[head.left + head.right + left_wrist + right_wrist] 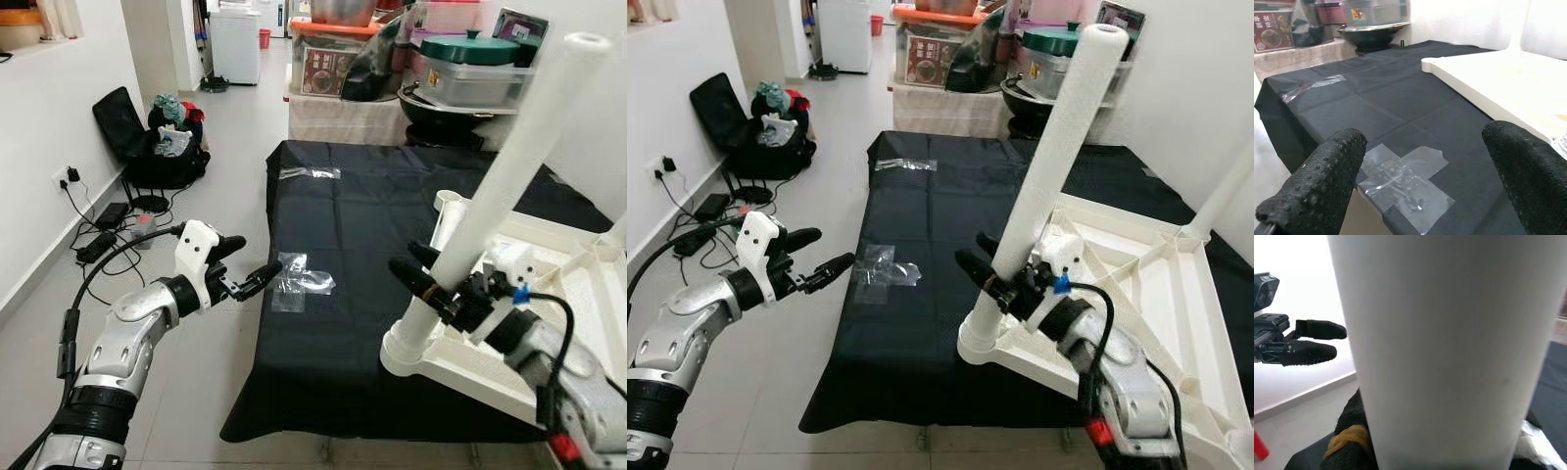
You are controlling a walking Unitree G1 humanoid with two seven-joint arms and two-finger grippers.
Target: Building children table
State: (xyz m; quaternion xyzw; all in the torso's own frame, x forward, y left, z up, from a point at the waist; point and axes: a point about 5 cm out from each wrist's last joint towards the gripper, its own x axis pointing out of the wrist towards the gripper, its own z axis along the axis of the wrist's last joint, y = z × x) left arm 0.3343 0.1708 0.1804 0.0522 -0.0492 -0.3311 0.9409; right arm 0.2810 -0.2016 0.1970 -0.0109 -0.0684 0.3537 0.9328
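Right gripper (pixel 988 262) clamped around white table leg (pixel 1048 166), low on its shaft; the leg stands tilted in the corner socket of the upturned white tabletop (pixel 1161 284). The tabletop lies on the black cloth (pixel 950 196), toward my right. My left gripper (pixel 253 262) hangs off the cloth's left edge, fingers (pixel 1322 188) spread and empty, pointing at a clear taped patch (pixel 1400 183) on the cloth.

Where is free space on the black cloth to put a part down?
Bare black cloth lies between the far tape strip and the near tape patch. The right side is crowded by the white tabletop, leg and right tool.
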